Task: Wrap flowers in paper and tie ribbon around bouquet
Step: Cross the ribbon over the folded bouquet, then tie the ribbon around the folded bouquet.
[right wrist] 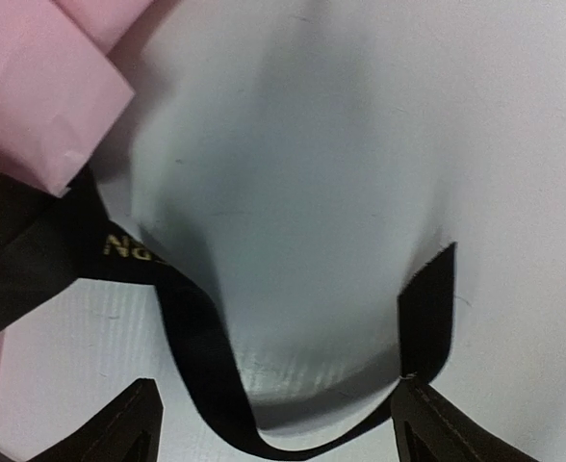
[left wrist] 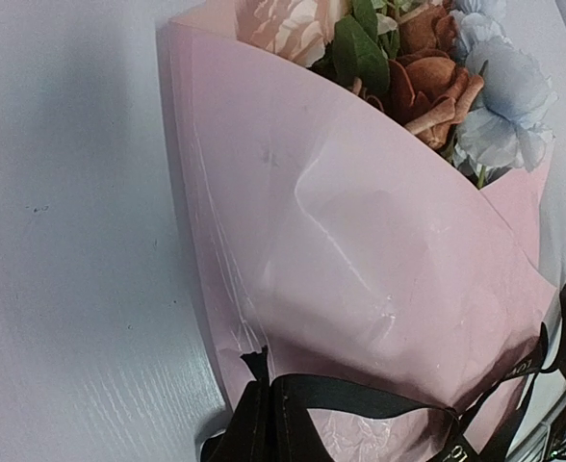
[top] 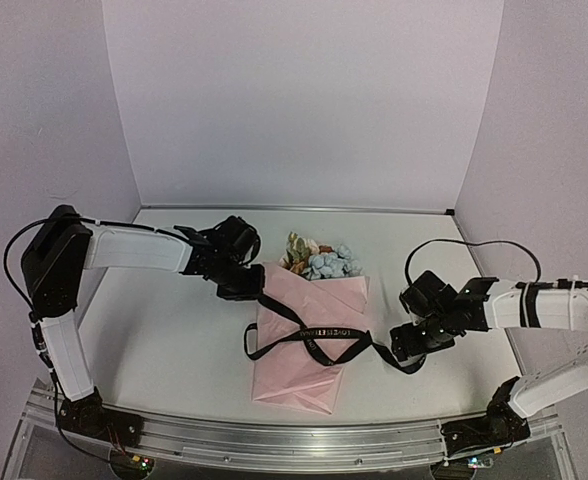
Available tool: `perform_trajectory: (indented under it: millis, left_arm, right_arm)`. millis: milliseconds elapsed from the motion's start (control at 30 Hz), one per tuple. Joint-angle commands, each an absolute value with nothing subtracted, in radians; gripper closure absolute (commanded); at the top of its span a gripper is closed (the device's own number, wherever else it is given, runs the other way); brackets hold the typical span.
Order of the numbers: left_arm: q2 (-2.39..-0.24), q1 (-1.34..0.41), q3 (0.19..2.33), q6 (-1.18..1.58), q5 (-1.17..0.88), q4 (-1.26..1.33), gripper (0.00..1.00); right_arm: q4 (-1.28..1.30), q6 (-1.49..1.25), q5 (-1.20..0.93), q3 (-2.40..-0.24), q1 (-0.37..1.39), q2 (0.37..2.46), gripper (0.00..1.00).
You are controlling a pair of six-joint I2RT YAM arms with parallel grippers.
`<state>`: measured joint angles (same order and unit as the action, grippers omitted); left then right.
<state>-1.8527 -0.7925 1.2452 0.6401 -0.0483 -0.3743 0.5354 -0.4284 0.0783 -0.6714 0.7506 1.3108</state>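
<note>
**Pink cone and black ribbon: one claw clenched, one spread**

Pink paper [left wrist: 341, 250], a single glossy sheet, is folded round one bunch of flowers [top: 322, 262] to make one bouquet [top: 304, 365]. It lies flat at the middle of the white table [top: 164, 340], blooms toward the far wall and its point toward the arm bases. The left wrist view shows pale blue, cream and orange-brown blooms with green leaves at the cone's open mouth.

One ribbon [top: 319, 338], black with light lettering, crosses the cone about halfway down. One strand runs up and left off the paper, one loop hangs over the cone's left edge, and one tail trails right onto the table.

Two arms are in view. The left arm [top: 134, 248] stretches level from the left side toward the centre, with its wrist bent down at the cone's upper left corner. The left gripper [top: 248, 290] is clenched on the ribbon's upper strand; in its own camera the cut end pokes up just above the dark tips.

The right arm [top: 544, 305] reaches in from the right, low over the table. The right gripper [top: 406, 350] sits just beside the cone's right side with its jaws spread wide. Its fingertips [right wrist: 119, 428] stand on either side of a curl of ribbon lying on the table. The ribbon's end touches the other tip, but nothing is grasped.
</note>
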Motion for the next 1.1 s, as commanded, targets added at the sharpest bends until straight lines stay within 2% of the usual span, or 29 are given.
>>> perform_trajectory:
  millis: [0, 400, 533, 733, 800, 833, 933, 1033, 1067]
  left_arm:
    - [-1.802, -0.784, 1.291, 0.616, -0.031, -0.386, 0.96]
    - [-1.775, -0.776, 1.255, 0.616, -0.045, -0.363, 0.97]
    - [-1.763, -0.775, 1.238, 0.62, -0.049, -0.359, 0.97]
    - [-1.737, -0.772, 1.192, 0.633, -0.057, -0.342, 0.97]
    - [-1.73, -0.772, 1.181, 0.636, -0.06, -0.338, 0.97]
    - [-1.725, -0.771, 1.175, 0.637, -0.061, -0.336, 0.97]
    - [-1.709, -0.766, 1.159, 0.64, -0.062, -0.334, 0.97]
    - [-1.695, -0.758, 1.145, 0.643, -0.058, -0.338, 0.98]
    - [-1.689, -0.753, 1.141, 0.643, -0.057, -0.343, 0.99]
  right_arm:
    - [0.685, -0.591, 0.265, -0.702, 0.746, 1.25, 0.16]
    - [0.734, -0.933, 0.282, -0.751, 0.746, 1.396, 0.17]
    - [0.712, -1.017, 0.306, -0.728, 0.744, 1.427, 0.21]
    - [0.613, -1.109, 0.286, -0.684, 0.744, 1.481, 0.33]
    - [0.602, -1.124, 0.286, -0.687, 0.742, 1.493, 0.44]
    - [0.601, -1.128, 0.282, -0.692, 0.738, 1.498, 0.54]
    - [0.6, -1.138, 0.265, -0.704, 0.724, 1.505, 0.73]
    - [0.602, -1.121, 0.246, -0.73, 0.696, 1.505, 1.0]
    - [0.603, -1.104, 0.234, -0.752, 0.681, 1.504, 1.0]
